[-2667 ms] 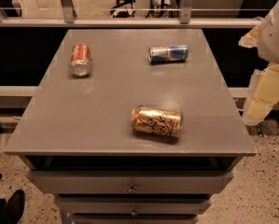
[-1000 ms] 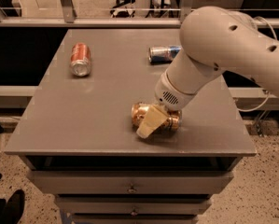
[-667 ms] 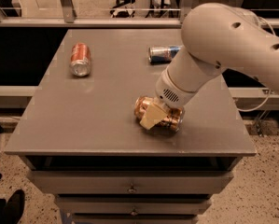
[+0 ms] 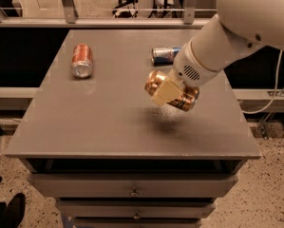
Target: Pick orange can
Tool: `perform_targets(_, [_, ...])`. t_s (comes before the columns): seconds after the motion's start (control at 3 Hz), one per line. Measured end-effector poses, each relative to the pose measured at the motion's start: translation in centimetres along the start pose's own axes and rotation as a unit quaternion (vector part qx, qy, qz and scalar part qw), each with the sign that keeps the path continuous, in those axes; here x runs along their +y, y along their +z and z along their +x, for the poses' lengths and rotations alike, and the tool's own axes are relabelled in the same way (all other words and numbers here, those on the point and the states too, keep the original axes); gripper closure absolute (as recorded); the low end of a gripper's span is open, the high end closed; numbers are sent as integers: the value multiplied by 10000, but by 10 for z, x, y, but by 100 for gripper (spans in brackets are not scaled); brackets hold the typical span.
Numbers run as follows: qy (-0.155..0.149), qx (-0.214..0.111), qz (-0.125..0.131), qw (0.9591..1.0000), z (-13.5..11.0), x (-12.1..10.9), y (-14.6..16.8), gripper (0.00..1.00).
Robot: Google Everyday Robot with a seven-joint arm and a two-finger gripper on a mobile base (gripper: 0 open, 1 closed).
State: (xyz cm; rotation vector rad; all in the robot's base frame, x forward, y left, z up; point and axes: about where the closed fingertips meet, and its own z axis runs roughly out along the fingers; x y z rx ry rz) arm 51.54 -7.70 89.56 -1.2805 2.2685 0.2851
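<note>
The golden-orange can (image 4: pixel 156 83) hangs in the air above the grey tabletop (image 4: pixel 108 122), lying on its side with one end toward the left. My gripper (image 4: pixel 169 92) is shut on the orange can, one pale finger (image 4: pixel 165 92) across its front. A faint shadow lies on the table beneath it. My white arm (image 4: pixel 227 37) comes in from the upper right.
A red-orange can with a silver top (image 4: pixel 82 60) lies at the table's back left. A slim blue-and-silver can (image 4: pixel 164 54) lies at the back, partly behind my arm. Drawers (image 4: pixel 132 190) sit under the tabletop. A railing (image 4: pixel 84 13) runs behind.
My arm came in from the right and closed on the orange can where it lay. The can has since risen off the table in the gripper.
</note>
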Motion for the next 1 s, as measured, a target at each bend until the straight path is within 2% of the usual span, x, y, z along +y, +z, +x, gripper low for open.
perform_targets(0.33, [42,-640,126,9979,-5,-23,-31,100])
perform_targets(0.67, [92,-928,-42,9956,-11,-15,-41,100])
perform_targets(1.0, [92,-928,-42,9956,-11,-15,-41,100])
